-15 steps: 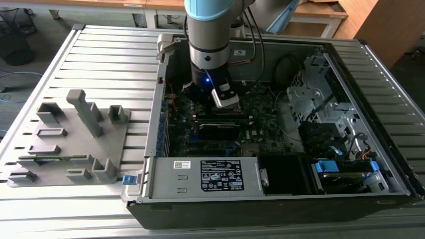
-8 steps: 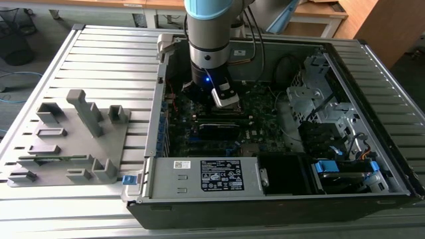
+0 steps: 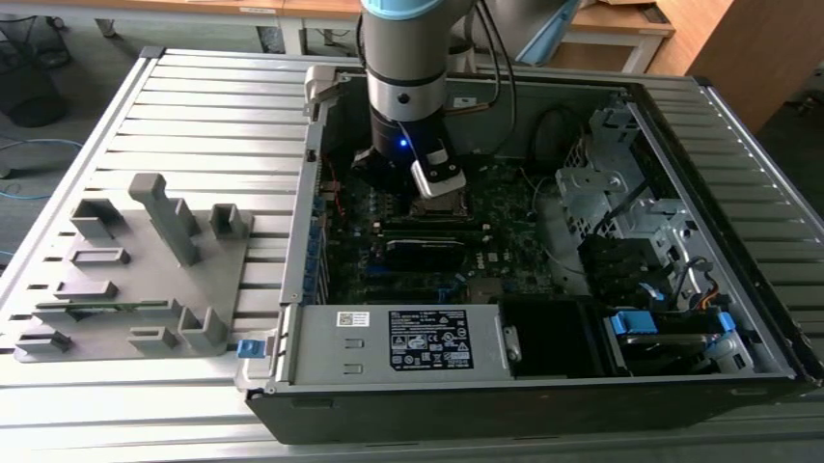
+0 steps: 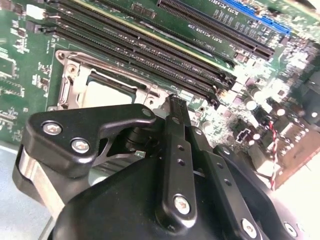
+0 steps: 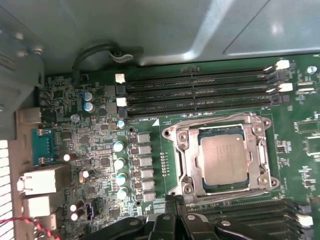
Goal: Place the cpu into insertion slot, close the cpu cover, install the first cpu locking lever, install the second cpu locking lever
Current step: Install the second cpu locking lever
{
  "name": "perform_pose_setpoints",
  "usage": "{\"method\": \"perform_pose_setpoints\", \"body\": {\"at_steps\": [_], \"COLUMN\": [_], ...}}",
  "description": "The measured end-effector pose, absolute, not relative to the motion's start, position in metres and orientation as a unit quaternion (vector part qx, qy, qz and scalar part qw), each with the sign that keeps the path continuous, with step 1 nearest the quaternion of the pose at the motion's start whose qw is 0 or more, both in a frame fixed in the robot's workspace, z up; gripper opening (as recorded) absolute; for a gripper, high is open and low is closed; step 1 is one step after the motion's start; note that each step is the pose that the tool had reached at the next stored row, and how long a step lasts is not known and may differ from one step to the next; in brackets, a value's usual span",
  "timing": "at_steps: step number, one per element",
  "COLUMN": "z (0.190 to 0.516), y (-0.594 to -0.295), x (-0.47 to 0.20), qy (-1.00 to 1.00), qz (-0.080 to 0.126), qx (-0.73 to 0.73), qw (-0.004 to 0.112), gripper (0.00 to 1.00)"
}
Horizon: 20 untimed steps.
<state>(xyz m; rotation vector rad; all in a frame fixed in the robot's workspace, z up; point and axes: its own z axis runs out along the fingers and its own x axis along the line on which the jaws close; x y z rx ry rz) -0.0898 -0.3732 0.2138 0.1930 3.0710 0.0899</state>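
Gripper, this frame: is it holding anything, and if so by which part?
Nothing is held. In the second wrist view the gripper has its fingers together with nothing between them, above the edge of the cpu cover. The cpu sits in the insertion slot.

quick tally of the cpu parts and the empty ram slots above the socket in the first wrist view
cpu: 1, seated in the socket
cpu cover: 1, lying closed around the chip
empty memory slots just above the socket: 4
gripper: 1, at the socket's edge
Total: 7
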Motion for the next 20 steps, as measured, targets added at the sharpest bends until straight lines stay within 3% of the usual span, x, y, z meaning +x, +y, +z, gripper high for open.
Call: {"method": "perform_pose_setpoints", "body": {"at_steps": [20], "z": [0.225], "y": [-0.373], "x": [-0.063], "qy": [0.997], "qz": [0.03], "qx": [0.063], "qw": [0.032], "gripper": [0.11]}}
